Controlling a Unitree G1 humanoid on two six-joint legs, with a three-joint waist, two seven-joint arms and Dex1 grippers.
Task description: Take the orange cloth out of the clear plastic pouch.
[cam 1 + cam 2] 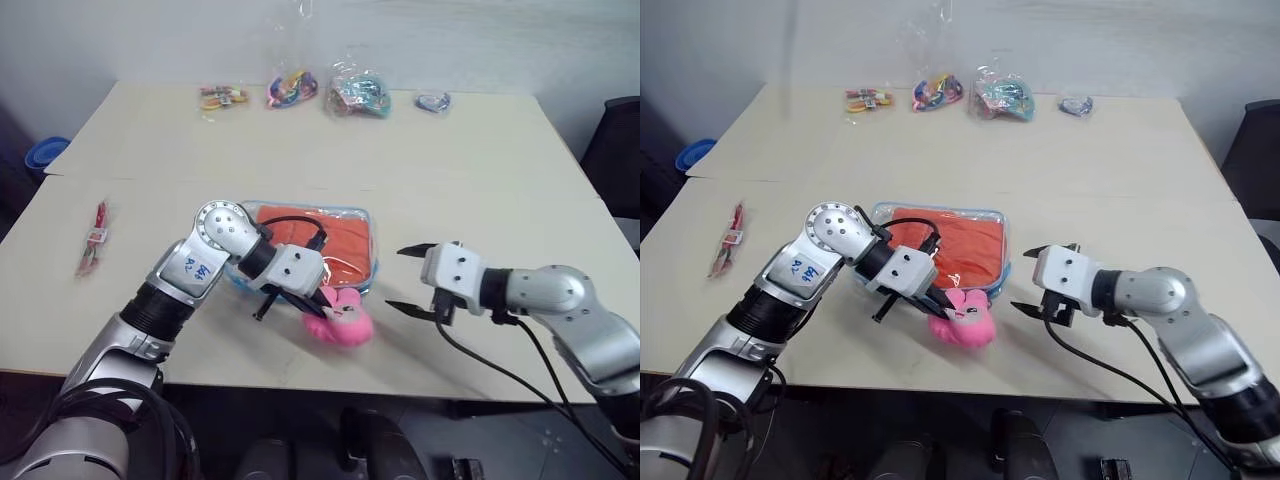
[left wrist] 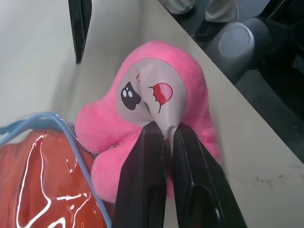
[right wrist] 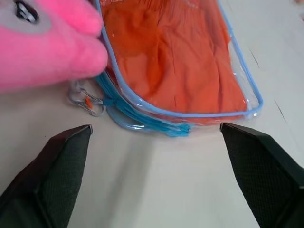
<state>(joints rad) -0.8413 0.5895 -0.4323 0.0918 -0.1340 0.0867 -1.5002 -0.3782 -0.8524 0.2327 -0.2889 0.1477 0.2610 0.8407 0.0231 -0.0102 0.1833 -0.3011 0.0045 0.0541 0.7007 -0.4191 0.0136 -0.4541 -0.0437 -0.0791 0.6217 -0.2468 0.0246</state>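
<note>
The clear plastic pouch (image 1: 330, 240) lies flat on the counter (image 1: 480, 160) near its front edge, with the orange cloth (image 1: 335, 238) still folded inside behind the light-blue edging. The left tool (image 2: 164, 137) is clenched on the pink plush charm (image 1: 345, 322) that hangs off the pouch's near corner, its two black fingers pinched together on the charm's grey face tab, so the pouch is anchored at that end. The right tool (image 1: 415, 280) hovers just above the counter with its jaws spread wide and nothing between them, beside the pouch's right-hand short edge and pointing toward it. In the right wrist view the pouch corner (image 3: 183, 128) with its bunched blue zipper end sits straight ahead between the two open fingers, a small gap of bare counter in front. The pouch's long axis runs left to right across the robot, so the right arm is the nearer one to the free end. My judgement: the coming move calls for the right tool to advance to that edge and find the zipper or opening while the left holds the charm.
</note>
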